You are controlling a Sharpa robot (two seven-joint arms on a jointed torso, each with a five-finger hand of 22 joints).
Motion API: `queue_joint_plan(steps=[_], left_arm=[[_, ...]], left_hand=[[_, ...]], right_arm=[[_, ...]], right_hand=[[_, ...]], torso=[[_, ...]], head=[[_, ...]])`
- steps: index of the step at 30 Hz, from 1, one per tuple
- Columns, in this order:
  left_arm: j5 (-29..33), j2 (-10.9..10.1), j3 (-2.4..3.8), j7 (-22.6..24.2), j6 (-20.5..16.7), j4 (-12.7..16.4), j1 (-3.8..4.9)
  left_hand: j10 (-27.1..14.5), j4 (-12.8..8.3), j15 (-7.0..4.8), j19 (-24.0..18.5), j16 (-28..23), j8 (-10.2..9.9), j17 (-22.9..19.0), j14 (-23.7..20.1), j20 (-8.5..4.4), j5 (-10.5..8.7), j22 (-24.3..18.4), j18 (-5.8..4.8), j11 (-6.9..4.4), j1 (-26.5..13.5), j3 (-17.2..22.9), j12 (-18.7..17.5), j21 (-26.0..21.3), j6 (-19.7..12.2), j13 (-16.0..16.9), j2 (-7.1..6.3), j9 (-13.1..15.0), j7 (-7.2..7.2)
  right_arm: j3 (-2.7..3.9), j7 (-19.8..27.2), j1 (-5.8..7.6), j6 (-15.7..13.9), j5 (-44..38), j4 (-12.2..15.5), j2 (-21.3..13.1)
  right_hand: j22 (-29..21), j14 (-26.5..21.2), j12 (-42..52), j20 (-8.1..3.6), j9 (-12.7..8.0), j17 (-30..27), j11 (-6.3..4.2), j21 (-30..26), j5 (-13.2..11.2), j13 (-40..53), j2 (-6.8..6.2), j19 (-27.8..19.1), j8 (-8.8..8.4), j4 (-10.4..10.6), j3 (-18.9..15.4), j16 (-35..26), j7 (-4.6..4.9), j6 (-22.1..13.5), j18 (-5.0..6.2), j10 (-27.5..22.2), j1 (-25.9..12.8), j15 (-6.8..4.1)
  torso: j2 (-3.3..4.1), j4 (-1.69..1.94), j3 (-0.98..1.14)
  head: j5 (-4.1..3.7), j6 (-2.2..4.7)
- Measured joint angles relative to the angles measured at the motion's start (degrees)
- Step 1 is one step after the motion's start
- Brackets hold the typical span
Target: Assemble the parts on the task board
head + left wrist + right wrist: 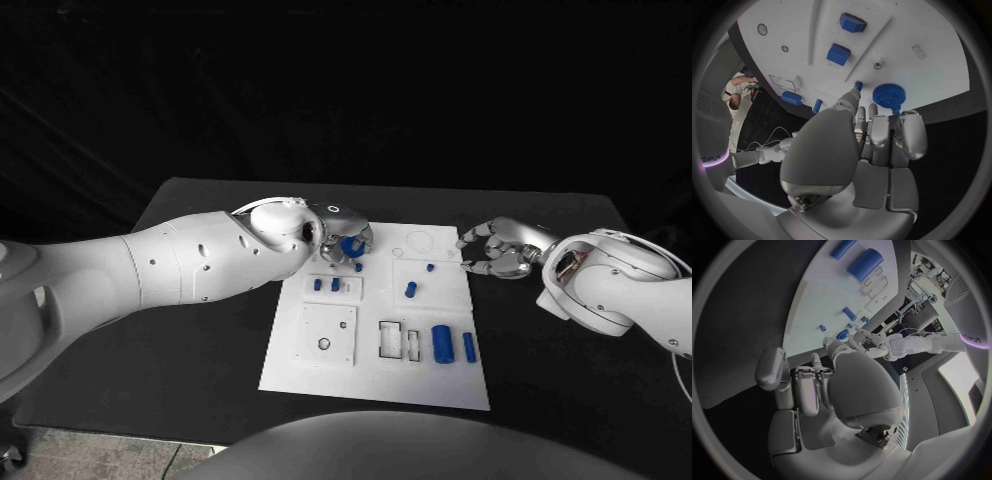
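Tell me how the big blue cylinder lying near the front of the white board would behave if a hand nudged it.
The big blue cylinder lies on its side on the flat white board, so a sideways nudge would probably roll it. It looks solid and stiff, likely holding its shape. Its smooth round surface may slip in fingers.

A robotics lab or test cell: black curtains close off the space behind a black surface (202, 330), which carries a white task board (378, 375) set out just beside each robot hand. Past the right robot hand (826, 390), cabling and equipment racks (926, 270) line the room.
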Motion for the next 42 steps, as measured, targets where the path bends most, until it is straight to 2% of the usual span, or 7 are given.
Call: queue_joint_plan(steps=[16,17,26,36,40,41,42], left_arm=[[-0.7,1.4,0.02,0.1,0.6,-1.4,-0.84],[-0.7,1.4,0.02,0.1,0.6,-1.5,-0.89],[-0.7,1.9,0.03,0.4,0.6,-2.4,-1.52],[-0.8,2.7,0.03,0.9,0.6,-3.5,-1.96],[-0.8,2.9,0.03,1.1,0.6,-3.9,-2.26],[-0.8,3.0,0.03,1.1,0.6,-4.0,-2.34],[-0.8,3.0,0.03,1.2,0.6,-4.1,-2.44]], left_hand=[[-0.5,0.1,-0.01,0.2,0.0,0.7,-0.9,-0.4,-0.21,0.32,0.0,0.00,-0.11,0.0,0.7,0.0,0.3,0.9,-0.8,0.01,-0.6,0.19],[-0.5,-0.1,-0.01,0.4,0.0,1.0,-0.9,-0.4,-0.31,0.52,0.0,0.00,-0.11,0.3,0.9,0.0,0.4,1.1,-0.9,0.32,-0.6,0.12],[2.2,-0.3,-0.32,1.5,0.3,1.5,-0.9,-0.1,-0.51,1.94,0.0,0.00,-1.11,0.6,2.1,0.0,1.7,2.7,-2.3,0.61,-1.5,0.20],[2.8,-0.3,-0.51,1.7,0.5,1.7,-0.9,0.1,-0.64,2.32,0.0,0.00,-1.12,0.6,2.7,0.0,1.9,3.2,-3.1,0.61,-1.9,0.44],[3.3,-0.4,-0.72,1.7,0.5,2.0,-1.0,0.3,-0.72,2.32,0.0,0.00,-1.44,0.6,3.1,0.0,2.1,3.8,-3.7,0.61,-2.1,0.51],[3.7,-0.4,-0.72,1.9,0.5,2.1,-1.1,0.3,-0.84,2.32,0.0,-0.03,-1.52,0.6,3.3,0.0,2.3,4.1,-3.8,0.62,-2.2,0.47],[4.2,-0.6,-0.72,2.1,0.5,2.4,-1.2,0.3,-1.03,2.35,0.0,-0.54,-1.59,1.0,3.5,0.0,2.5,4.5,-4.0,0.97,-2.3,0.65]], right_arm=[[0.00,0.0,0.00,0.1,0.0,0.1,0.0],[0.00,0.0,0.00,0.1,0.0,0.1,0.0],[0.00,0.0,0.00,0.3,0.0,0.1,-0.1],[0.00,-0.1,0.00,0.5,0.0,0.1,-0.1],[0.00,-0.1,0.00,0.5,0.0,0.2,-0.2],[0.00,-0.1,0.00,0.5,0.0,0.2,-0.2],[0.00,-0.1,0.00,0.5,0.0,0.2,-0.2]], right_hand=[[0.0,0.0,0.0,0.21,-0.1,0.0,0.00,0.0,0.0,0.0,0.00,-0.2,0.00,0.0,0.0,0.0,0.00,0.0,0.00,0.0,0.0,0.00],[0.0,0.0,0.0,0.21,-0.1,0.0,0.00,0.0,0.0,0.0,0.00,-0.2,0.00,0.0,0.0,0.0,0.00,0.0,0.00,0.0,0.0,0.00],[0.0,0.0,0.0,0.21,-0.1,0.0,0.00,0.0,0.0,0.0,0.00,-0.2,0.00,0.0,0.0,0.0,0.00,0.0,0.00,0.0,0.0,0.00],[0.0,0.0,0.0,0.21,0.0,0.0,0.00,0.0,0.0,0.0,0.00,-0.2,0.00,0.0,0.0,0.0,0.00,0.0,0.00,0.0,0.0,0.00],[0.0,0.0,0.0,0.21,0.0,0.0,0.00,0.0,0.0,0.0,0.00,-0.2,0.00,0.0,0.0,0.0,0.00,0.0,0.00,0.0,0.0,0.00],[0.0,0.0,0.0,0.20,0.0,0.0,0.00,0.0,0.0,0.0,0.00,-0.2,0.00,0.0,0.0,0.0,0.00,0.0,0.00,0.0,0.0,0.00],[0.0,0.0,0.0,0.21,0.0,0.0,0.00,0.0,0.0,0.0,0.00,-0.2,0.00,0.1,0.1,0.0,0.00,0.0,0.00,0.0,0.0,0.00]], torso=[[0.00,0.03,-0.01],[-0.01,0.03,-0.01],[-0.03,0.03,-0.01],[-0.03,-0.01,-0.01],[-0.03,-0.03,0.00],[-0.02,-0.04,0.00],[-0.02,-0.04,0.00]], head=[[0.09,0.00],[0.09,0.00],[0.15,0.00],[0.15,0.00],[0.09,0.00],[0.05,0.00],[0.04,0.00]])
